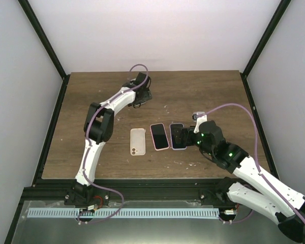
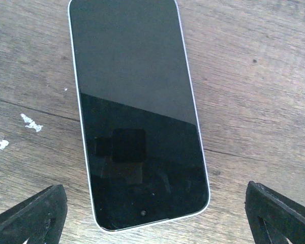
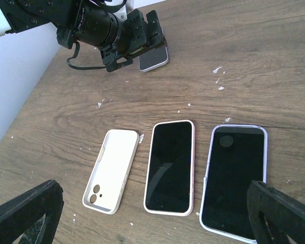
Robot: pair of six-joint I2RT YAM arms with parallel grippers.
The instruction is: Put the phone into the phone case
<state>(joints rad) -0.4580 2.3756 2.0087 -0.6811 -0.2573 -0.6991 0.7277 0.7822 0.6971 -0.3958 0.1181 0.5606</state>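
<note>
**Left wrist view**
- 1 phone (image 2: pixel 137 112): flat slab with rounded corners, glossy black glass facing up, thin pale rim. Its far end is cut off by the frame. The glass mirrors a dim square shape.
- Table (image 2: pixel 259 76): matte brown wood grain with a few white flecks.
- Left claw (image 2: pixel 153 208): only 2 black tips show, at the bottom corners. They are spread wide, 1 on each side of the phone's near end, and grip nothing.

**Right wrist view**
- 1 case (image 3: pixel 112 175): cream, matte, a rounded rectangle. It is empty, hollow side up, with a 2-hole camera cutout at its near end.
- Pink phone (image 3: pixel 170 165): just right of the case, dark glass in a pink rim.
- Lilac phone (image 3: pixel 235 180): right of the case beyond the pink phone. Its near right corner is hidden behind a finger.
- The phone lies well apart from the case, far beyond it. Only 1 pale-rimmed end shows, and the left claw covers the rest.
- Right claw (image 3: pixel 153 203): 2 black tips at the bottom corners, spread wide and holding nothing. The rest is cut off.

**Top view**
- The case lies flat on bare wood at the left of a row of 3.
- The right claw overlaps the lilac phone, 2 places right of the case.
- The left claw hangs over the far middle of the table, beyond the case. The phone beneath it cannot be made out.
- The spread of neither claw is legible here.
</note>
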